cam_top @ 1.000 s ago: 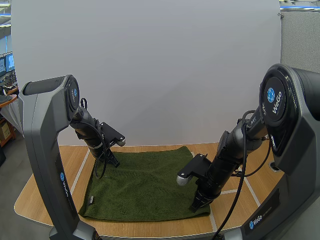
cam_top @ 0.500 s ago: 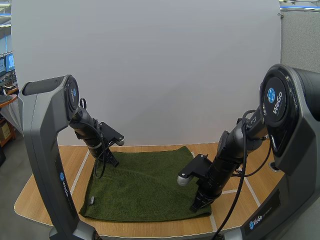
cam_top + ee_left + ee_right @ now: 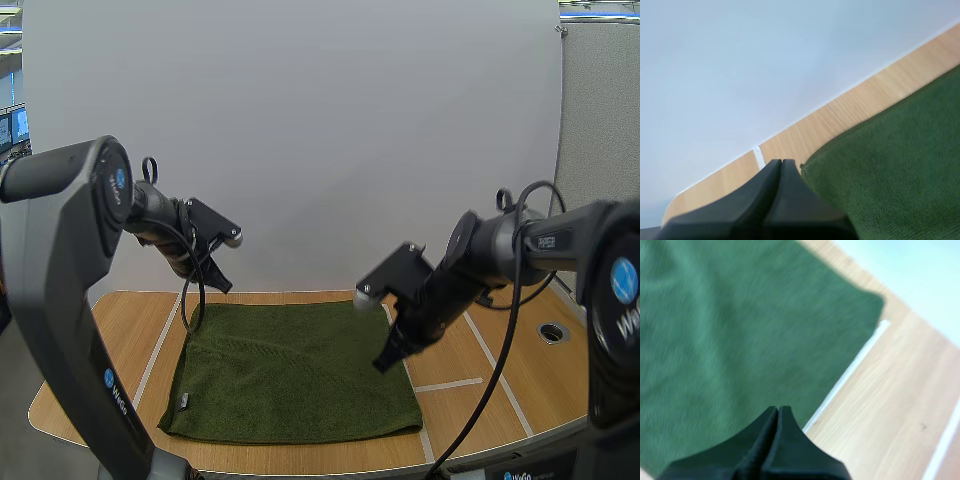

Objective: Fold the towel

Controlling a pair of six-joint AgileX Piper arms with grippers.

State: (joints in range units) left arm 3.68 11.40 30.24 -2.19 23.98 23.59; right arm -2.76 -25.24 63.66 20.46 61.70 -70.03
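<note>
Just hovering over the green towel (image 3: 290, 370) with left gripper (image 3: 224, 286) and right gripper (image 3: 383, 363) both pressed together, gripping nothing.

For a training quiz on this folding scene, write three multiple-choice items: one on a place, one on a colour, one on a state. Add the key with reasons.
1. Where does the towel lie?
A. spread flat on the table
B. draped over an arm
C. bunched in a heap

2. What colour is the towel?
A. white
B. green
C. blue

3. How does the right pincer stand?
A. wide open
B. pinching the towel
C. shut on nothing

Key: 1 A, it lies spread out on the wood. 2 B, it is dark green in every view. 3 C, its fingers lie together as one wedge above the towel.
</note>
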